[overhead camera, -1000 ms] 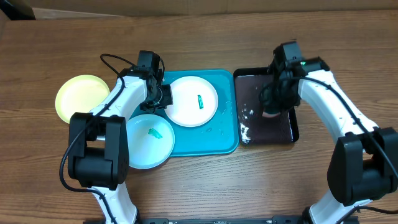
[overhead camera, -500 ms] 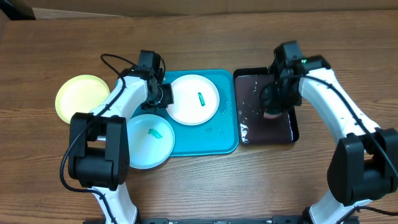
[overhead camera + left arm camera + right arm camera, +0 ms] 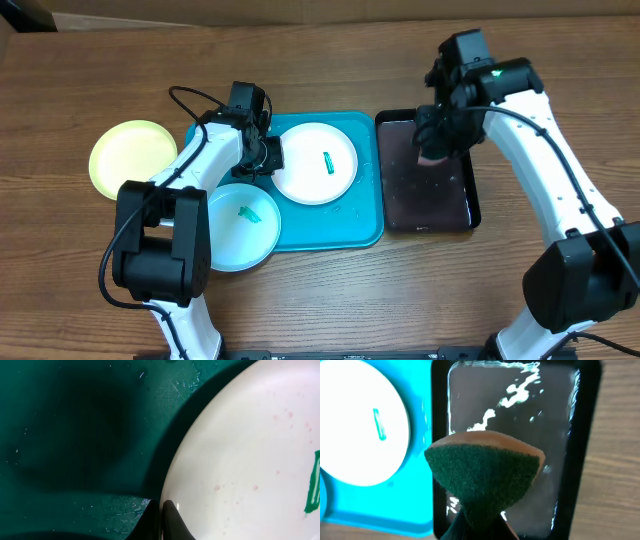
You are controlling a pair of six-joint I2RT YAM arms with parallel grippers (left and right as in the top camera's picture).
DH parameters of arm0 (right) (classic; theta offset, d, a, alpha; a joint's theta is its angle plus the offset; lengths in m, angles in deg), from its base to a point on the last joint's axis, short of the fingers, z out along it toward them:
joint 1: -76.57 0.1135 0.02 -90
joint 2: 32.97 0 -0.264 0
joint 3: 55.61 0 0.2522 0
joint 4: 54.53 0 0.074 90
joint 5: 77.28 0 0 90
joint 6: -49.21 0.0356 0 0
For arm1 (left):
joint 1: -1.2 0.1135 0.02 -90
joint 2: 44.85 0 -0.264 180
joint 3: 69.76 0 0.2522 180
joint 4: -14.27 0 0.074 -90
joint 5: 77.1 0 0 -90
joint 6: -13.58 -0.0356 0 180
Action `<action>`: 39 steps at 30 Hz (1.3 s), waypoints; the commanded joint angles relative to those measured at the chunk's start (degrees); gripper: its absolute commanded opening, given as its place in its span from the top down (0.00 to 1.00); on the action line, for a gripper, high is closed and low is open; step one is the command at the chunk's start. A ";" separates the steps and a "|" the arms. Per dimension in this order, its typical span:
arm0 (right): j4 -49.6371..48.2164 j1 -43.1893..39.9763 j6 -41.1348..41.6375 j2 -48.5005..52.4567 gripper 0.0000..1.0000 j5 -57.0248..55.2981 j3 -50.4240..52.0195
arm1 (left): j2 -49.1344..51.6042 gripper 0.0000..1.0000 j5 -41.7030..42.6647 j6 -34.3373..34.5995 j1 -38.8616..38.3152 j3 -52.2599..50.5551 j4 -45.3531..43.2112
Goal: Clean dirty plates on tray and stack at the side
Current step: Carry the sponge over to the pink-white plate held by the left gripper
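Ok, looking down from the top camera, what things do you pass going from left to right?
You pass the yellow-green plate → light blue plate → white plate → black tray.

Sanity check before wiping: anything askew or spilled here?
The light blue plate hangs over the near-left corner of the turquoise tray, partly off it. Wet streaks glint in the black tray. Nothing else stands out.

Left claw [image 3: 269, 158] pinching white plate [image 3: 305, 177] rim; right claw [image 3: 436, 148] clamping sponge [image 3: 485, 472].
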 commanded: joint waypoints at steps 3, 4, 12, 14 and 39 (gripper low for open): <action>-2.47 2.01 1.51 -1.81 0.96 -1.38 6.14 | -1.14 0.96 0.22 -0.04 -0.48 -0.31 0.13; -4.00 2.08 2.34 -1.81 0.96 -2.23 8.35 | -1.14 0.96 0.22 -0.02 -0.48 -0.31 0.13; -12.79 1.92 2.60 -1.88 0.96 -2.73 18.45 | -1.14 0.96 0.22 -0.04 -0.48 -0.31 0.00; -10.29 1.92 2.62 -1.88 0.96 -2.60 14.32 | -1.14 0.96 0.20 -0.04 -0.48 -0.31 -0.20; -17.97 24.28 4.13 7.30 0.96 -17.14 -5.16 | -1.14 0.94 0.07 -0.04 -0.48 -0.31 -1.29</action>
